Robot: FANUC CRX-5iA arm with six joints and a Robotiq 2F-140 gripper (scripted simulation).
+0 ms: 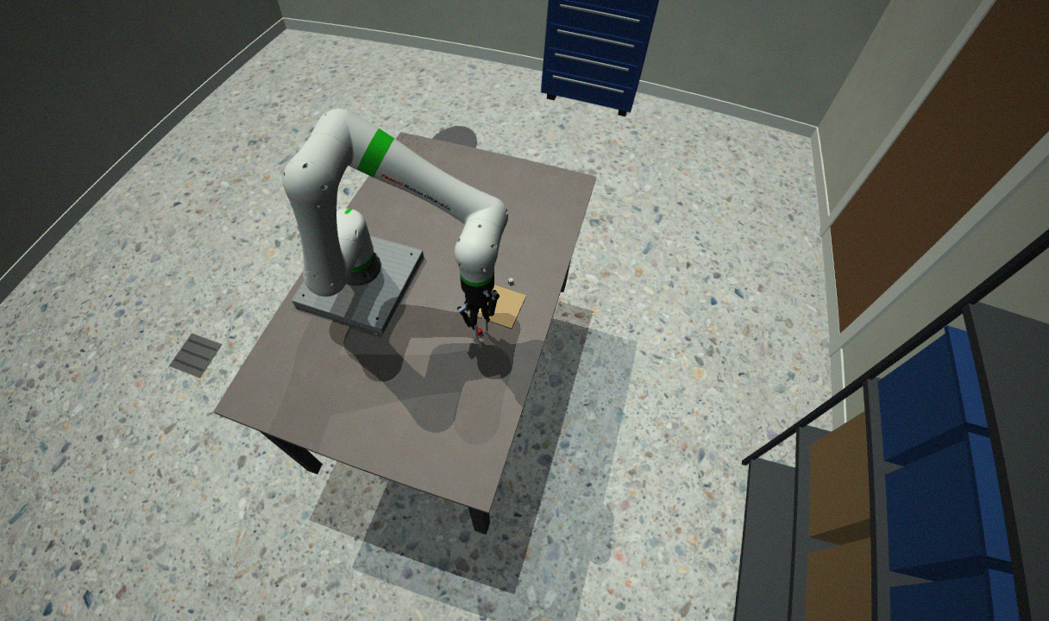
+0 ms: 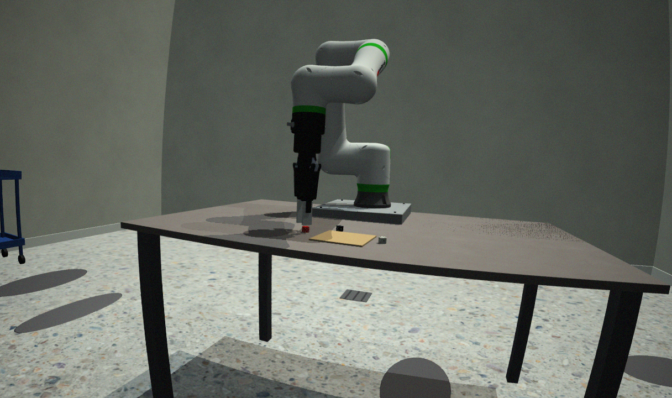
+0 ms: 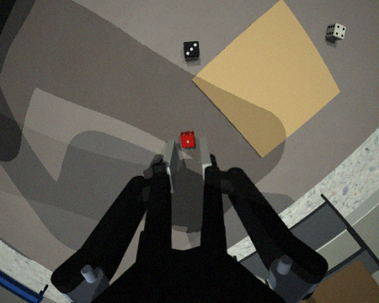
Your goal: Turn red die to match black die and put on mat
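The small red die [image 1: 480, 330] [image 2: 305, 228] [image 3: 188, 140] lies flat on the table, just off the near-left corner of the tan mat [image 1: 511, 307] [image 2: 343, 237] [image 3: 274, 73]. Its top pips are too small to read. My gripper [image 1: 478, 323] [image 2: 303, 221] [image 3: 188, 148] points straight down right above the red die, with its fingers a narrow gap apart and nothing between them. The black die [image 2: 339, 227] [image 3: 191, 50] sits on the table beside the mat's far edge. The white die [image 1: 510, 279] [image 2: 382, 240] [image 3: 336, 32] sits off the mat's other side.
The arm's grey base plate [image 1: 373, 285] [image 2: 378, 211] stands behind the dice. The table's edge [image 2: 328, 257] runs close to the mat. A blue drawer cabinet [image 1: 598, 46] and a blue cart [image 2: 1, 208] stand on the floor, away from the table.
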